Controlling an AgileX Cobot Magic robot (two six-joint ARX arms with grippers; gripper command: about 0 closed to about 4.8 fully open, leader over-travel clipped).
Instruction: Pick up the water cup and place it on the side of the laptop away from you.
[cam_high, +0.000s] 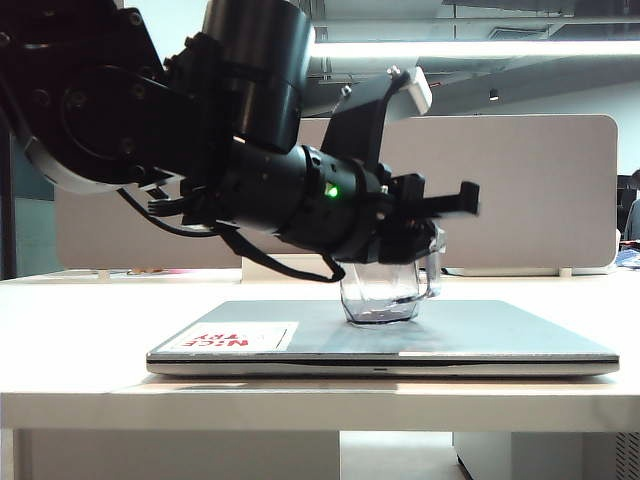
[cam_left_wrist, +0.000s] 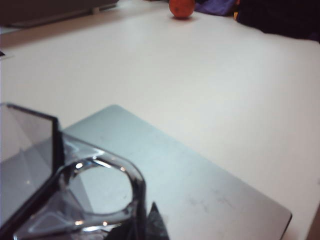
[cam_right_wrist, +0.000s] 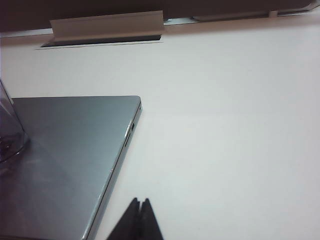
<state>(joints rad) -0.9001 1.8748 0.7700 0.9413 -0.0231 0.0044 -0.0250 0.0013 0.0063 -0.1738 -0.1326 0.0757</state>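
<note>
Exterior view shows the water cup (cam_high: 380, 296) standing on the closed lid of the laptop (cam_high: 480, 335), with the left gripper (cam_high: 425, 225) clamped on its handle from the left of that view. The left wrist view confirms the hold: the cup's handle fills the near corner with a dark finger (cam_left_wrist: 35, 165) pressed against it. The right gripper (cam_right_wrist: 136, 220) sits clenched and empty low over the table (cam_right_wrist: 225, 125), just beside the laptop's edge (cam_right_wrist: 127, 137), taking no part. Risks, in my judgement: the cup is smooth and faceted, and a pinch on the handle may slip or let the cup swing once lifted. A lift that is too shallow could drag the base across the lid and scratch it or shift the laptop. The far side of the laptop lies beyond the cup; setting down short would leave the cup on the lid. An orange ball (cam_left_wrist: 181, 7) lies well apart and poses no obstruction.
</note>
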